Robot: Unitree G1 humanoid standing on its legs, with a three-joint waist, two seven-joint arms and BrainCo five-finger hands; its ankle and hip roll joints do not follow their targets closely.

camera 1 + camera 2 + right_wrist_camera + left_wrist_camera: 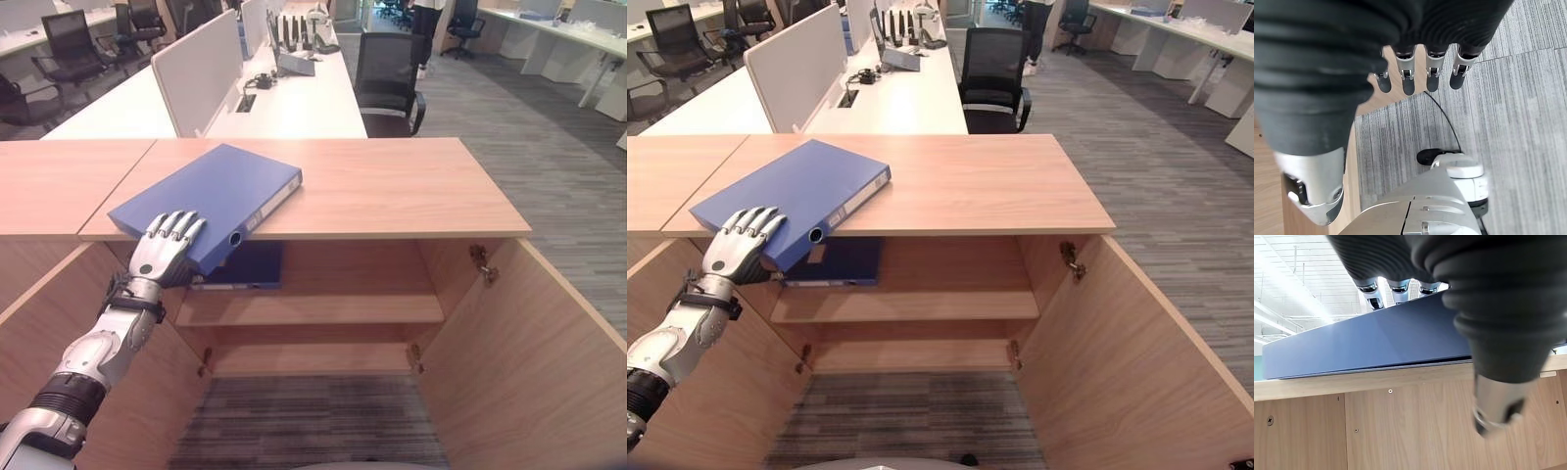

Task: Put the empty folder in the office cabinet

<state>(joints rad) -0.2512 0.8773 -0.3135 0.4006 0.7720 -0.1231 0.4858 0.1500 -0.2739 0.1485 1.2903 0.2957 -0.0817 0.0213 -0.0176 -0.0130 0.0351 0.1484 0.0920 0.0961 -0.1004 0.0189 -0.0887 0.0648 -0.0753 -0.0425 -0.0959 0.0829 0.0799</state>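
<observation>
While the wooden office cabinet [392, 186] stands with both doors swung wide, a blue folder [211, 201] lies flat on its top, towards the robot's left, turned at an angle so that its near corner juts out past the front edge. Its spine faces the front right, showing a pale label and a round finger hole.

From the lower left, the left hand [165, 250] reaches up to that overhanging corner. Its silver fingers [176, 227] lie straight and spread over the folder's cover, and the palm sits against the near edge; they rest on it rather than curl round it. Seen from the left wrist, the fingers reach over the blue cover while the thumb [1496, 406] hangs free below the cabinet's top, not touching the folder.

Inside the cabinet, a second dark blue folder [240, 266] lies flat on the upper shelf [323, 308], just beneath the overhanging corner.

Seen from its own wrist, the right hand [1420, 73] hangs over grey striped carpet [1508, 112], fingers straight and relaxed, holding nothing.

Behind the cabinet are white desks with a pale divider panel [196, 69] and a black mesh office chair [387, 78]
</observation>
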